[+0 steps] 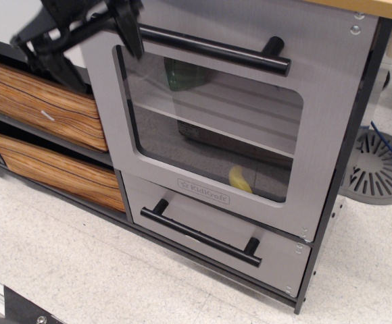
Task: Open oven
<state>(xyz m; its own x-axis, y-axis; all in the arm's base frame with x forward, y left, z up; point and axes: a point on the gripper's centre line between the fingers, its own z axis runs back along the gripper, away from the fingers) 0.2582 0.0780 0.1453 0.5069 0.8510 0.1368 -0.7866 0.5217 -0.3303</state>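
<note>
The silver-grey toy oven (317, 155) fills the middle of the view. Its large door with the rounded clear window (209, 128) looks shut against the front. A long black bar handle (213, 48) runs across the top of the door. The KidKraft logo (203, 191) sits below the window. A grey shelf (236, 135) and a yellow object (238, 179) show inside. My black gripper (88, 37) is at the top left, open and empty, with one finger (130, 30) by the handle's left end and the other finger (51, 57) over the wood drawers.
A short grey drawer with its own black bar handle (206, 233) sits under the oven door. Two brown wood-grain drawers (40, 101) stand to the left. A round grey grate (382, 165) lies on the speckled floor at right. A wooden countertop edge (385, 8) runs along the top right.
</note>
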